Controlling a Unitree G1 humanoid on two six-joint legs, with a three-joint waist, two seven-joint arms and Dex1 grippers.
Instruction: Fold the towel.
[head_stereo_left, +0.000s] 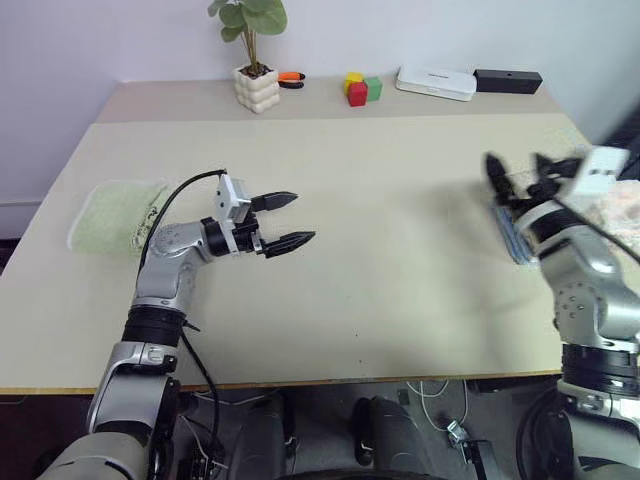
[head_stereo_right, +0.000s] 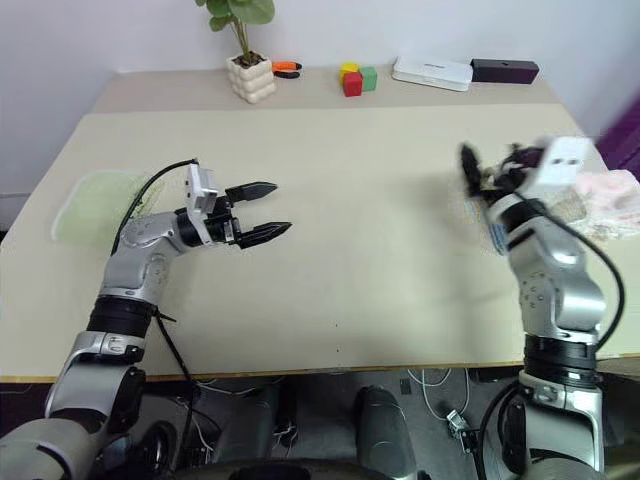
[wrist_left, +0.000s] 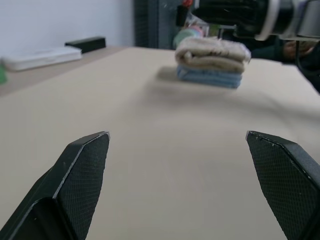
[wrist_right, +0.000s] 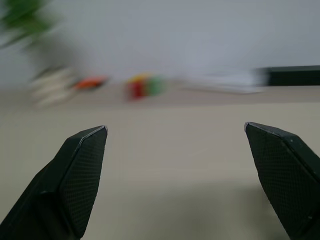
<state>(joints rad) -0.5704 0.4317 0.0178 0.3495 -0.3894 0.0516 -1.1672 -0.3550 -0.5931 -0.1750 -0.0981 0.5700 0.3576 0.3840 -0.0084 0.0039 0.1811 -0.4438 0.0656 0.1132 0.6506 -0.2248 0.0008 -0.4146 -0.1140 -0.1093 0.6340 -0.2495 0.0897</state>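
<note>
The towel sits folded on a blue one at the right edge of the surface — folding looks done. Both tools — left, right — gape apart, holding nothing.

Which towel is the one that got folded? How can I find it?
Look at the big tan table, then at its edge on the robot's right side. A small stack of folded cloths sits there, and the beige towel is the one on top. The blue folded towel lies under it, and the light green towel lies alone across the table.
</note>
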